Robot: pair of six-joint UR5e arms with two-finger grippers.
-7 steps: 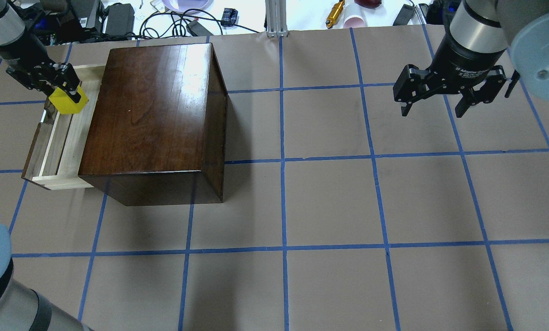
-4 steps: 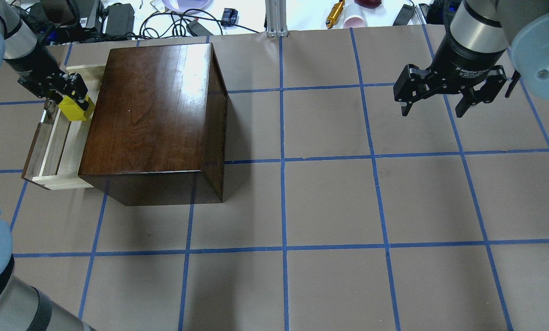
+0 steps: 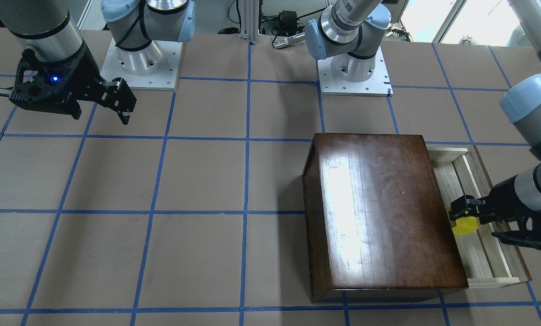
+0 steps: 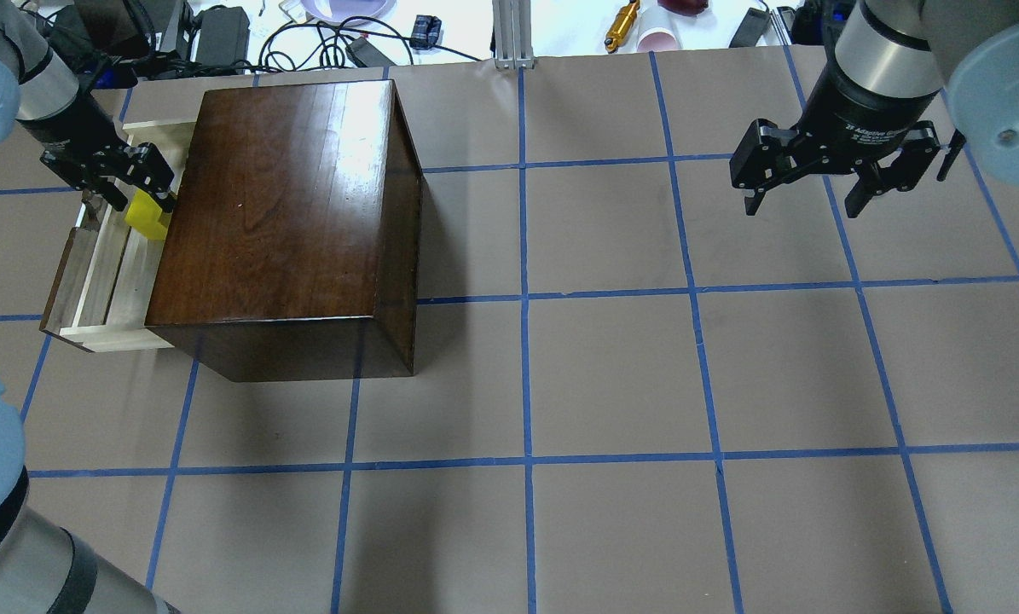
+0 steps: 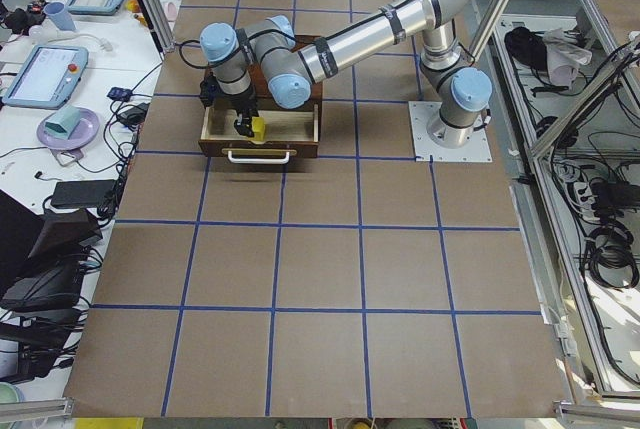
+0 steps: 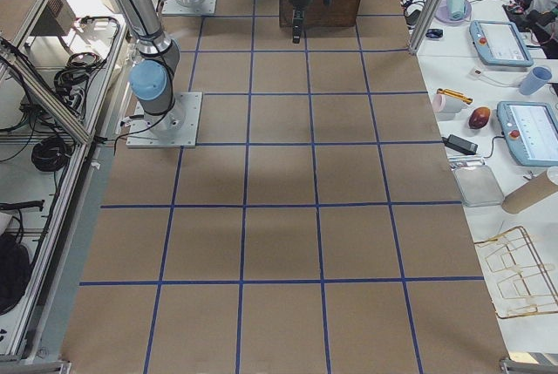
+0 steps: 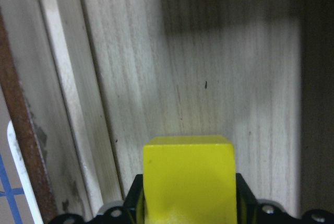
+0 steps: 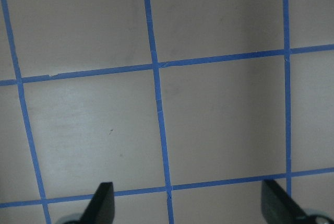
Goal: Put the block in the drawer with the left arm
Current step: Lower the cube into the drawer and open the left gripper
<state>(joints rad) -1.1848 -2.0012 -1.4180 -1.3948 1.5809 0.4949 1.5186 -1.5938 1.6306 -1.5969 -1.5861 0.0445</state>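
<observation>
The yellow block (image 4: 149, 218) is between the fingers of my left gripper (image 4: 140, 201), which is opening to release it. It sits low inside the open drawer (image 4: 104, 273), at its far end, close beside the dark cabinet (image 4: 279, 205). The left wrist view shows the block (image 7: 189, 177) between the pads over the drawer's pale wood floor (image 7: 209, 67); I cannot tell whether it touches the floor. The front view shows the block (image 3: 464, 227) in the drawer (image 3: 483, 253) next to the cabinet (image 3: 383, 208). My right gripper (image 4: 803, 206) is open and empty, far off above the table.
The drawer's dark front panel (image 4: 55, 286) and its metal handle (image 5: 259, 157) face the table's left end. Cables and small items (image 4: 321, 34) lie beyond the far table edge. The right wrist view shows only taped brown table (image 8: 162, 104).
My left gripper has moved down and toward the cabinet with the block, from above the drawer's rim to inside the drawer. The right arm has not moved.
</observation>
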